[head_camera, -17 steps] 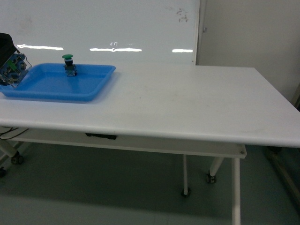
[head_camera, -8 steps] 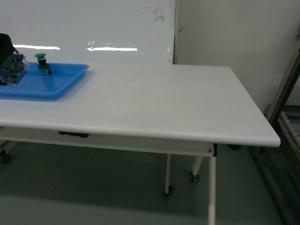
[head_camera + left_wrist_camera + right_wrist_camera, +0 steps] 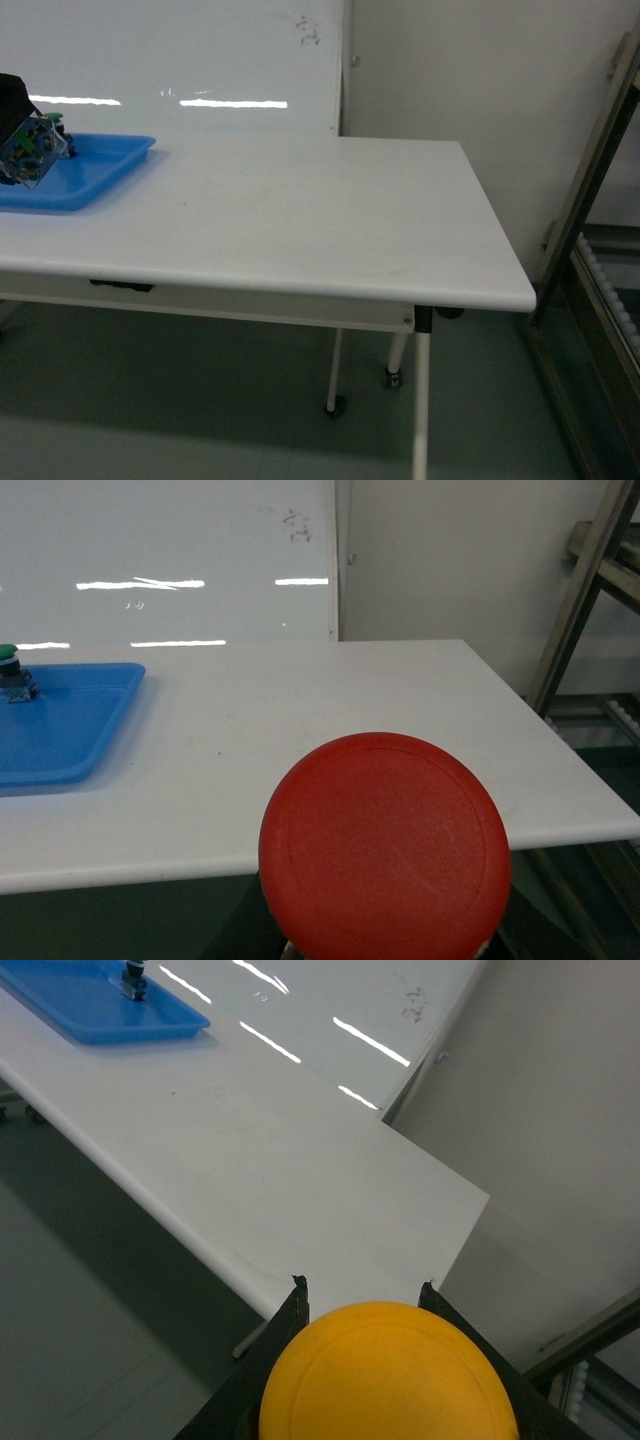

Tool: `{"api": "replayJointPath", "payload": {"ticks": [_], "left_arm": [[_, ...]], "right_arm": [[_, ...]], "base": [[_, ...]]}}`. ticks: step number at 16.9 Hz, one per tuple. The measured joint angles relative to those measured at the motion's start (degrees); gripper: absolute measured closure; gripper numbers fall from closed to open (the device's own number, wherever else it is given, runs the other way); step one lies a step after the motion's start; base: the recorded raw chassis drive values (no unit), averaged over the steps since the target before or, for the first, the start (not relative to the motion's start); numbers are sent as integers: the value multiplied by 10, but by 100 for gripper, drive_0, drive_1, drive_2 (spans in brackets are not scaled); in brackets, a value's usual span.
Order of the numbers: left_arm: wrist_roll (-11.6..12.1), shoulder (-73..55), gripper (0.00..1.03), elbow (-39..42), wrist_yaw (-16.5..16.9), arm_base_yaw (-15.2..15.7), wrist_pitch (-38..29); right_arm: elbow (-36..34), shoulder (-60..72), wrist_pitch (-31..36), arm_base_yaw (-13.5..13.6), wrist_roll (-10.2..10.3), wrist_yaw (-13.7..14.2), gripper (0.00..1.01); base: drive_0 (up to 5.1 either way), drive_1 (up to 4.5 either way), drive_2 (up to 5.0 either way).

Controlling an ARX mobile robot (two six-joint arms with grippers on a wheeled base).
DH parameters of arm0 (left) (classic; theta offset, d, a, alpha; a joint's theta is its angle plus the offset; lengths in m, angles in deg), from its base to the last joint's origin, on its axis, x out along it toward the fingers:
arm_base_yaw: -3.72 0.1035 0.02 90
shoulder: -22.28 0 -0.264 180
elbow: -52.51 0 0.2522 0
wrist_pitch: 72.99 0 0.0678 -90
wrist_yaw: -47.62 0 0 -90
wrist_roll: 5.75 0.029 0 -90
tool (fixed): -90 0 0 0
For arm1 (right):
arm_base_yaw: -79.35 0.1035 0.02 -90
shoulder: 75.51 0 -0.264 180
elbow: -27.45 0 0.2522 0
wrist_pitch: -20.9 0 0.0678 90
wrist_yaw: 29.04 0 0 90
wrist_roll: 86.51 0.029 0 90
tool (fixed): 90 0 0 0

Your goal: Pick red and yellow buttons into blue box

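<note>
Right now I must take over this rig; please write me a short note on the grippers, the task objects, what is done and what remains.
Left gripper: holds the red button, whose cap fills the left wrist view.
Right gripper: shut on the yellow button, black fingers beside the cap.
The green button stays in the shallow blue tray on the white table.
Done: both buttons are picked up.
Left: the blue box is in no view; find it, then drop both buttons in.
</note>
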Motion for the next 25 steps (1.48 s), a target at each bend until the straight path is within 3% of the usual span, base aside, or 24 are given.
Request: {"api": "replayJointPath", "payload": {"ticks": [25], "left_arm": [[0,0,79,0,2,0,0]], "right_arm": [[0,0,0,0,0,0,72]], "base": [[459,-259,-192]]}}
